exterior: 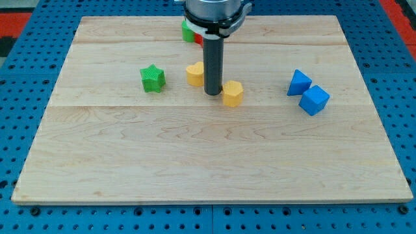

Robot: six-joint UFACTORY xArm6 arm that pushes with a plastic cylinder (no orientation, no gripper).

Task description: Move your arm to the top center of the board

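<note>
My tip [212, 93] rests on the wooden board [208, 149] a little above its middle. It stands between two yellow blocks: one yellow block [194, 73] just to its upper left, partly hidden by the rod, and one yellow block [233, 93] touching or nearly touching it on the right. A green star block [153, 78] lies further to the left. At the view's top centre, a green block [188, 31] and a red block [197, 37] peek out from behind the arm's body, mostly hidden.
A blue triangular block [298, 82] and a blue cube [314, 100] lie side by side at the right of the board. A blue perforated table [26, 78] surrounds the board.
</note>
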